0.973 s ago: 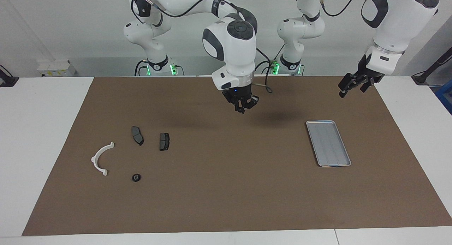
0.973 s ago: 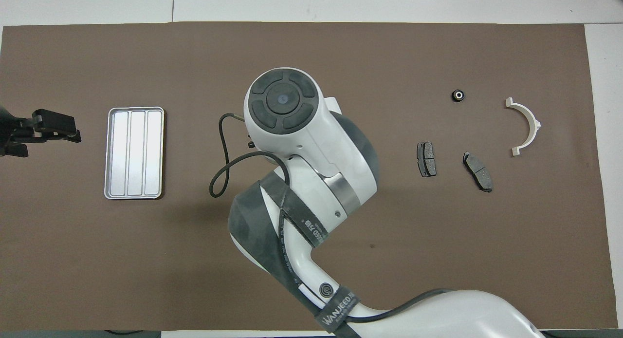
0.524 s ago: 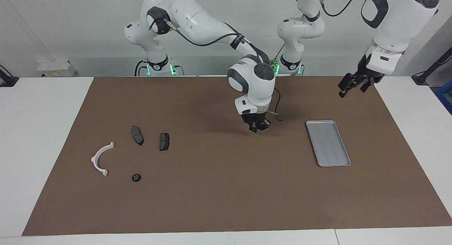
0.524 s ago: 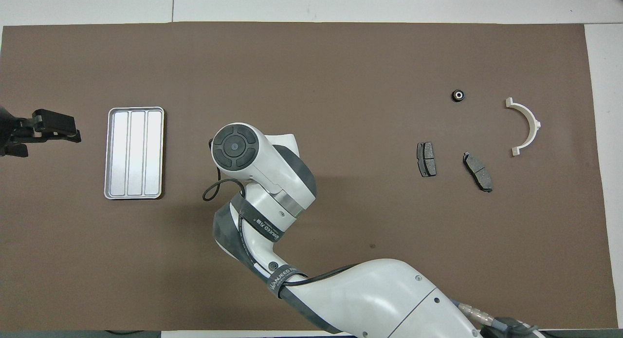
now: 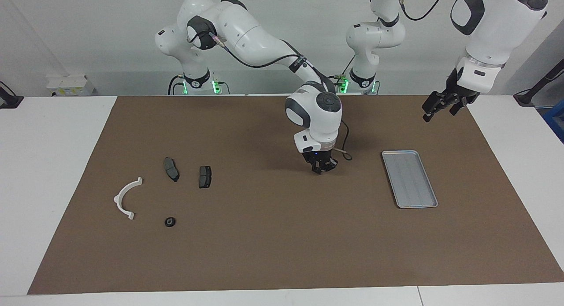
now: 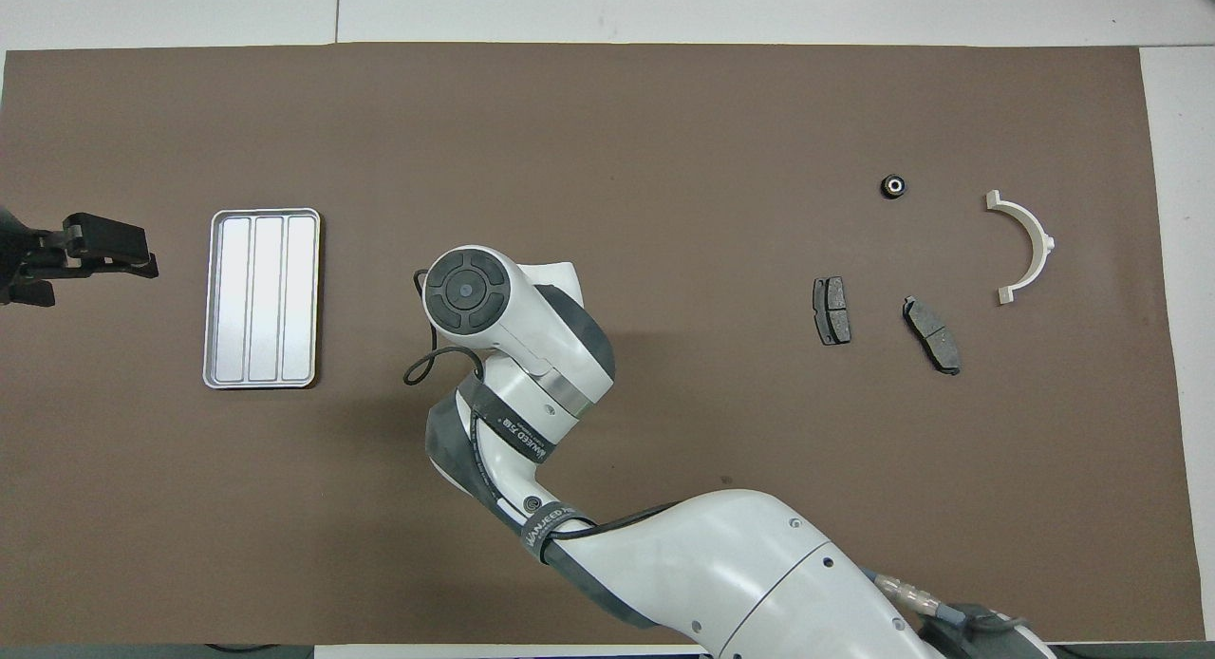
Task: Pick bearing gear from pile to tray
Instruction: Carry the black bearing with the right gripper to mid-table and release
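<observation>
Silver tray [image 5: 410, 179] empty toward the left arm's end, right gripper [image 5: 323, 168] low over the brown mat [image 5: 264, 253], fingers slightly apart, left gripper [image 5: 440, 106] waiting spread, overhead, pile [image 6: 925, 270] at the right arm's end, black round piece [image 6: 893, 185] farthest out.

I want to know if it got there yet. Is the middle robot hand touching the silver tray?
Apart. Facing view shows bare mat between the right gripper and the tray.

Probably a robotics lab: two arms [image 5: 264, 37], matted table [image 5: 57, 165].
</observation>
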You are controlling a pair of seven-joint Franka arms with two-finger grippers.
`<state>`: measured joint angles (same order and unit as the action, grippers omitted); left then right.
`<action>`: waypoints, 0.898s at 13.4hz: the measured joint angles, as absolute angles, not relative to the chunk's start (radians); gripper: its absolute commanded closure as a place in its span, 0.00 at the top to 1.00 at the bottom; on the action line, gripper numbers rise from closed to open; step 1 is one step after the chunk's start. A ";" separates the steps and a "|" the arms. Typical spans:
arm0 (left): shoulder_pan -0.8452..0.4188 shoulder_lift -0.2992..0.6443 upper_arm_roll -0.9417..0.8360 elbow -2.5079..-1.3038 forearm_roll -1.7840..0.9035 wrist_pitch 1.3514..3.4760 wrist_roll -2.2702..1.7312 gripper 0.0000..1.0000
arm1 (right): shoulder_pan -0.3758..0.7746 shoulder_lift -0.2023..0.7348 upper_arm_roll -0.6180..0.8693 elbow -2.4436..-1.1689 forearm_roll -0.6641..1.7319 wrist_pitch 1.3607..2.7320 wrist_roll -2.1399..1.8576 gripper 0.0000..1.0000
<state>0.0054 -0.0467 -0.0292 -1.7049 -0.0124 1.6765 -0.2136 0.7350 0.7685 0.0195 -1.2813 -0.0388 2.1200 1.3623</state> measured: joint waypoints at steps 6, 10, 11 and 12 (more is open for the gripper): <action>-0.003 -0.047 -0.034 -1.705 -0.012 1.676 -0.214 1.00 | 0.735 0.770 0.018 -1.291 -0.040 2.145 1.362 1.00; -0.026 -0.047 -0.036 -1.712 -0.012 1.706 -0.212 1.00 | 0.722 0.766 0.003 -1.269 -0.057 2.058 1.358 1.00; -0.031 -0.046 -0.035 -1.722 -0.012 1.729 -0.212 1.00 | 0.704 0.759 0.001 -1.244 -0.059 2.018 1.334 1.00; -0.039 -0.042 -0.036 -1.733 -0.012 1.746 -0.212 1.00 | 0.676 0.744 0.000 -1.216 -0.059 1.969 1.285 1.00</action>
<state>-0.0393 -0.0423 -0.0357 -1.7331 -0.0124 1.7463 -0.2124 0.6760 0.7441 0.0003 -1.2162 -0.0585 1.9692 1.2849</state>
